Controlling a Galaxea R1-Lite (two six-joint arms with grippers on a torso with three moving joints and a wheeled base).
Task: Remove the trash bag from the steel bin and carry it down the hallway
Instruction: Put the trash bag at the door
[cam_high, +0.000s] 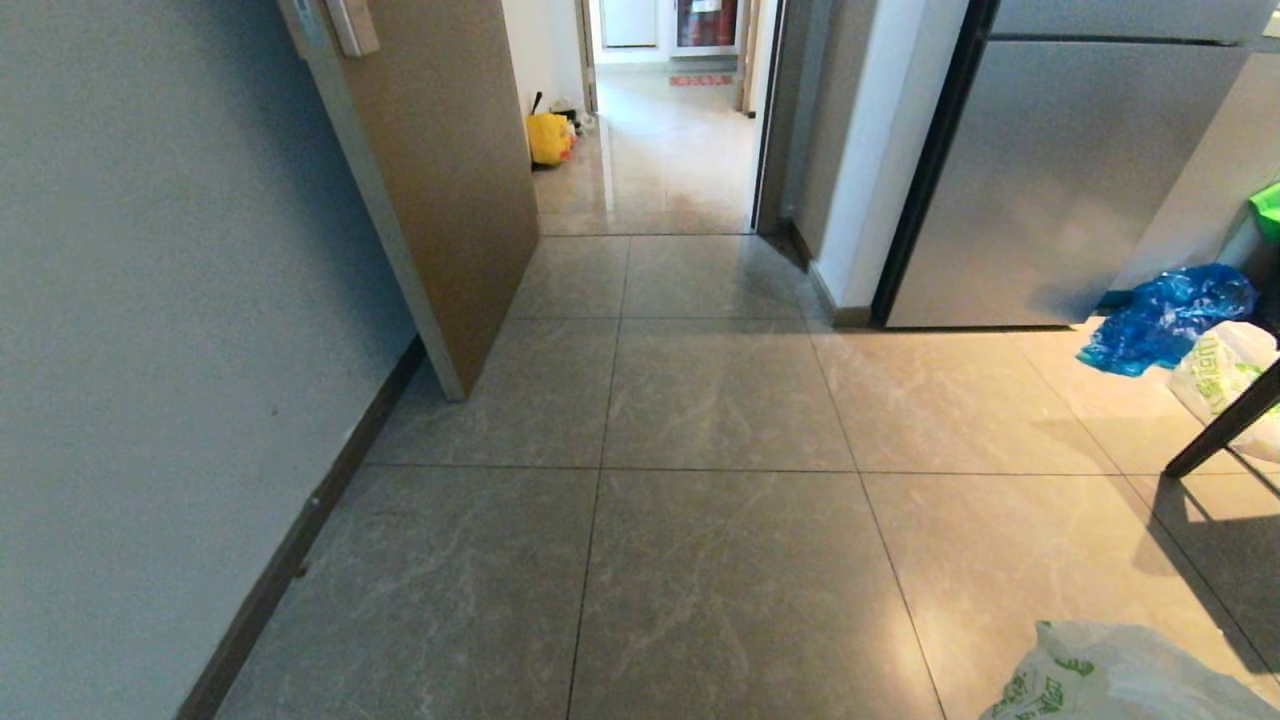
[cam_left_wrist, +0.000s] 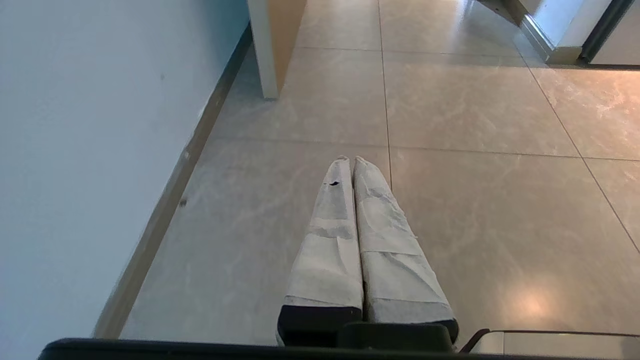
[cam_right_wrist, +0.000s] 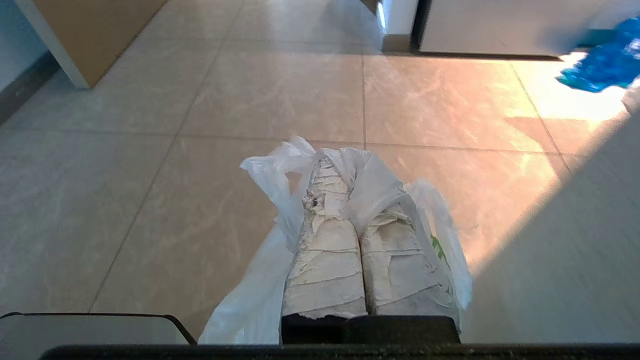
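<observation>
I have the trash bag (cam_right_wrist: 370, 185) pinched by its gathered top in the right gripper (cam_right_wrist: 336, 167), fingers clamped on the film, its body hanging below and just showing at the lower right of the head view, while the left gripper (cam_left_wrist: 350, 160) is pressed together on nothing over the tiled floor (cam_left_wrist: 465, 100). It looks thin, soft and slippery, likely light and prone to swing or tear, so the bunched handles are the place to grip. The steel bin is nowhere in view, the contents are hidden, and the hallway (cam_high: 665, 150) beyond the open door (cam_high: 440, 180) is seen as far as a further doorway.
</observation>
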